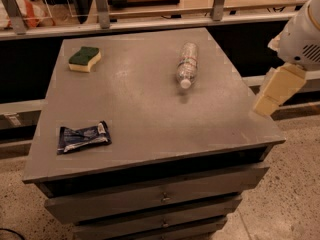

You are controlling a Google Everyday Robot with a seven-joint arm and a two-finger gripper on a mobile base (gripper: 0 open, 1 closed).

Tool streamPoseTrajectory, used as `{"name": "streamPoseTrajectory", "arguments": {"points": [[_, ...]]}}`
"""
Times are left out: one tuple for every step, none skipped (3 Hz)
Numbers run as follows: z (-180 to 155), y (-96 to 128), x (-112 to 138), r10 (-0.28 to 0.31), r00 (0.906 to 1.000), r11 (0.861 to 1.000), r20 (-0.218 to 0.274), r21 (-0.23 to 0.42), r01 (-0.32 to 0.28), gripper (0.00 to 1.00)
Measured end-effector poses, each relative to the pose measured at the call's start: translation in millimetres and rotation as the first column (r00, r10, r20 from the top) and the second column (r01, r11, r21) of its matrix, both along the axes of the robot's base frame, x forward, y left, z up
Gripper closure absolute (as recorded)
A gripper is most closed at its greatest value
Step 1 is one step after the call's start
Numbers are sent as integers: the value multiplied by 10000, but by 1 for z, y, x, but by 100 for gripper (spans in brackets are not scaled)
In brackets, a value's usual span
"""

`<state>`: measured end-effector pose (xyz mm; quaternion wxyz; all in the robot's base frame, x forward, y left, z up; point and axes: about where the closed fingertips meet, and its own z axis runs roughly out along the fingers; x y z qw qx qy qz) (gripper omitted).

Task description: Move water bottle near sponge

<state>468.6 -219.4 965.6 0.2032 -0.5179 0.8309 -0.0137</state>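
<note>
The water bottle [186, 64] is clear and ribbed with a white cap. It lies on its side on the grey cabinet top [145, 109], right of the middle, cap pointing towards the front. The sponge [84, 58], yellow with a dark green top, lies at the far left corner, well apart from the bottle. My gripper [278, 90] hangs beyond the cabinet's right edge, to the right of and nearer than the bottle, touching nothing. It holds nothing that I can see.
A dark blue foil packet [82, 136] lies near the front left of the top. Drawers [162, 198] run below the front edge. A rail with metal posts [101, 6] runs behind the cabinet. Speckled floor [290, 194] lies to the right.
</note>
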Motion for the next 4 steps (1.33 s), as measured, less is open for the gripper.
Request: {"name": "streamPoseTrajectory", "arguments": {"points": [[-14, 5, 28, -1144, 9932, 9845, 221, 1364, 1104, 0], [-23, 12, 52, -2232, 9728, 9438, 616, 2632, 1999, 0], [-30, 20, 64, -3206, 9401, 9066, 1161, 3250, 2691, 0], [-29, 26, 63, -3861, 9035, 8727, 1860, 3911, 2924, 0]]}}
